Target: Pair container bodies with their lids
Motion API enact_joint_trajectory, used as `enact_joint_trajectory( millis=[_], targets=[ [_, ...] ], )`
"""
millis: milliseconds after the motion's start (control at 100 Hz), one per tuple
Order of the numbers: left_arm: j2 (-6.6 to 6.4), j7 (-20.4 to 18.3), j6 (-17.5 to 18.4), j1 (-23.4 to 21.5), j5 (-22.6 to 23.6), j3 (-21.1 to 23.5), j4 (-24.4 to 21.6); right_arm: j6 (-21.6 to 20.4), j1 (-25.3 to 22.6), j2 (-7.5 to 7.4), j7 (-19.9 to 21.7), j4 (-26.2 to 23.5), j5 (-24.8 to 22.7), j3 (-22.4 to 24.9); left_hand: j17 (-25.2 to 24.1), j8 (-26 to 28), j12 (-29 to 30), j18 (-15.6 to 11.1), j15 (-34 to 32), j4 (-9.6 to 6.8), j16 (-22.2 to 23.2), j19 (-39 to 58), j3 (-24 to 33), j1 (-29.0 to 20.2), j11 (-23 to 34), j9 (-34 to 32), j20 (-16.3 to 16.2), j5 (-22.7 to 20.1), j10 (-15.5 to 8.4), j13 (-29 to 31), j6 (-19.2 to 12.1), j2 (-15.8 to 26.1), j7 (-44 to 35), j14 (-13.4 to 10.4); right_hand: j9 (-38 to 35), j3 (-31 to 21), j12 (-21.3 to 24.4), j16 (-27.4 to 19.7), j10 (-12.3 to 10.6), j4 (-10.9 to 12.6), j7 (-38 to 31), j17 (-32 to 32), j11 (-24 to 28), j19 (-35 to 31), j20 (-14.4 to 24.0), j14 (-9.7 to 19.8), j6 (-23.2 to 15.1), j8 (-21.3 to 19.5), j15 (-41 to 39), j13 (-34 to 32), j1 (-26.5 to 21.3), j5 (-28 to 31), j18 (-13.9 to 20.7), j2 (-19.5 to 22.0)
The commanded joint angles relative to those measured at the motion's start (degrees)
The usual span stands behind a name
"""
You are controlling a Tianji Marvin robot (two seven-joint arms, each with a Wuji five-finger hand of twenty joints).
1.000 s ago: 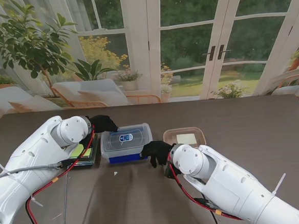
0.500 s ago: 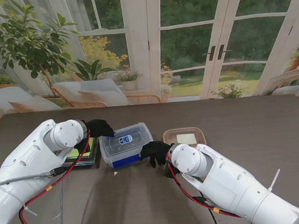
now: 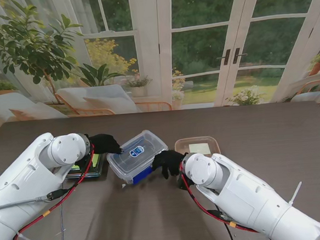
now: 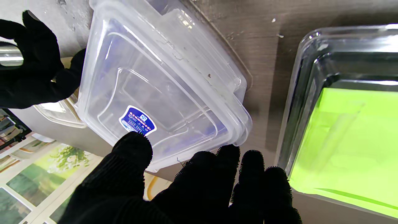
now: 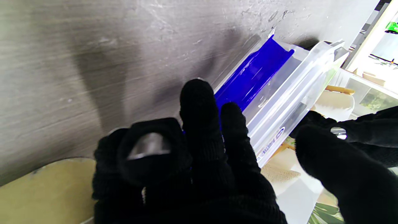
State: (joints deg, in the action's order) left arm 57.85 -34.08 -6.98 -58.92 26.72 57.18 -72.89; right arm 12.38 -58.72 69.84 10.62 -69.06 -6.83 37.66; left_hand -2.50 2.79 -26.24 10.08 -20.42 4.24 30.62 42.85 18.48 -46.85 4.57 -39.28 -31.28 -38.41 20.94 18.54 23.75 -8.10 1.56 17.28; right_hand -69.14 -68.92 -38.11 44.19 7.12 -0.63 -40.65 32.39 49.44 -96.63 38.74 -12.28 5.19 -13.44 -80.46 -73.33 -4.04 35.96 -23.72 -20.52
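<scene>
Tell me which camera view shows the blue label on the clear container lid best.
The left wrist view: the blue label is large and sharp on the clear lid. The stand view shows it small; the right wrist view shows only its edge.

The setting has the look of a home sunroom or garden room, though the flat, print-like view suggests a backdrop. The dark wood-grain worktop (image 3: pixel 270 129) stands before white-framed glazed doors (image 3: pixel 229 44) at 12 to 1 o'clock, fitted with dark lever handles (image 3: pixel 231 55). The glass gives onto lawn and dense trees. At 10 o'clock a leafy potted tree (image 3: pixel 25 44) stands beside cushioned lounge chairs (image 3: pixel 95 100) with wooden frames. Small flowering plants (image 3: pixel 138 80) sit at 11 to 12 o'clock. A terracotta pot (image 3: pixel 316 65) sits at 2 o'clock. Lighting is even daylight.
</scene>
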Motion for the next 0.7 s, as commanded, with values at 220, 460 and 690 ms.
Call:
enact_joint_trajectory(
  millis=[220, 460, 690],
  targets=[
    [-0.54, -3.1, -0.7, -5.3, 1.5, 2.7, -4.7, -0.3, -0.7, -0.47, 1.1, -1.0, -0.8, 0.5, -1.1, 2.1, -1.5, -2.4, 0.0, -0.96, 0.2, -0.8, -2.1, -1.1, 3.5, -3.6, -0.7, -4.1, -1.6, 0.6, -3.2, 2.8, -5.2, 1.0, -2.3, 0.4, -1.0, 0.6, 0.1, -1.2, 1.2, 25.3, 1.7, -3.6, 0.1, 0.4, -0.7, -0.7, -1.9, -1.4, 1.0, -4.1, -2.1, 0.5],
    [-1.06, -4.6, -1.3, -8.4, 2.6, 5.1, -8.6, -0.3, -1.4, -0.96, 1.4, -2.4, -1.5, 1.0, -1.1, 2.2, -1.5, -2.4, 0.0, -0.96, 0.2, -1.0, -2.5, -1.3, 3.6, -4.1, -0.6, -4.6, -1.4, 1.0, -3.1, 2.9, -5.3, 1.2, -2.6, 0.4, -1.0, 0.7, 0.2, -1.2, 1.3, 25.5, 1.7, -3.7, 0.1, 0.5, -0.6, -0.7, -2.2, -1.4, 1.0, -4.0, -2.1, 0.5],
    [-1.34, -5.4, -1.7, -10.7, 3.5, 6.7, -11.7, -0.2, -2.0, -1.14, 1.1, -3.6, -1.9, 1.3, -1.0, 2.3, -1.5, -2.2, -0.1, -0.98, 0.2, -1.0, -2.7, -1.5, 3.8, -4.9, -0.6, -5.0, -1.3, 1.5, -2.8, 3.0, -5.5, 1.4, -2.7, 0.4, -1.0, 0.8, 0.2, -1.2, 1.3, 25.6, 1.7, -3.7, 0.0, 0.4, -0.7, -0.7, -2.4, -1.4, 1.0, -4.1, -2.1, 0.5]
  ],
)
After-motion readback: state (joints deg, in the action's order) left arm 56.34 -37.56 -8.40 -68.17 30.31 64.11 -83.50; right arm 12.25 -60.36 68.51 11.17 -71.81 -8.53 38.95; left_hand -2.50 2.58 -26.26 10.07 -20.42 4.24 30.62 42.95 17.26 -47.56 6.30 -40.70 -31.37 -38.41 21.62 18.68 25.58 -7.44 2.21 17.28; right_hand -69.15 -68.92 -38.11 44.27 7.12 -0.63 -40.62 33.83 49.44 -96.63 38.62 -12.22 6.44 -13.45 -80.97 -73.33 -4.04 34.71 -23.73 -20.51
